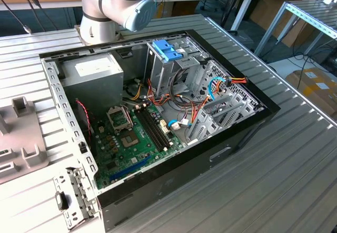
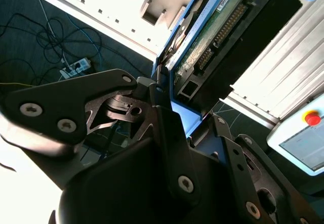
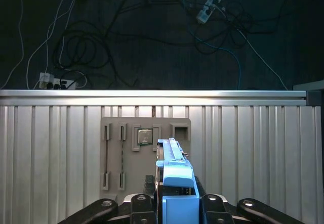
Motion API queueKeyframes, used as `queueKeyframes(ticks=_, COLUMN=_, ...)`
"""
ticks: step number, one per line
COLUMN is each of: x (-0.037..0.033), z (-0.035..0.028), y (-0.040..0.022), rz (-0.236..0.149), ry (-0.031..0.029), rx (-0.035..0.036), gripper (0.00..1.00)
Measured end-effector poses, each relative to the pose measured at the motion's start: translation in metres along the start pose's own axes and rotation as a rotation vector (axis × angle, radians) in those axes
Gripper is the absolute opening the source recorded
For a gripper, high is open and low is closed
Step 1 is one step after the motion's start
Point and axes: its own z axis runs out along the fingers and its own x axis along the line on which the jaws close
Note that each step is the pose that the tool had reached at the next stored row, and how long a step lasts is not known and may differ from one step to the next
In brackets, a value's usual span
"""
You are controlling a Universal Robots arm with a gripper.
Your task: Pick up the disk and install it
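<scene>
— What is the gripper doing?
— It's pinching the disk, with a finger pressed on each side of the blue carrier.
— Where is the disk, then?
— It's held edge-on above the table, over a grey tray near the table's edge. In the second wrist view its green board shows.
— And the case?
— It lies open mid-table.

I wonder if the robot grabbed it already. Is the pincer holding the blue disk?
Yes, in the first wrist view the light-blue-framed disk sits clamped in the pincer.
</scene>
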Motion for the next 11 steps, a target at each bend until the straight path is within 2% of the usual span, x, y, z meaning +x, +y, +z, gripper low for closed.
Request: queueKeyframes(ticks=11, x=0.0031, z=0.0001, y=0.0, rz=0.0, ry=0.0, rx=0.0, gripper=0.37)
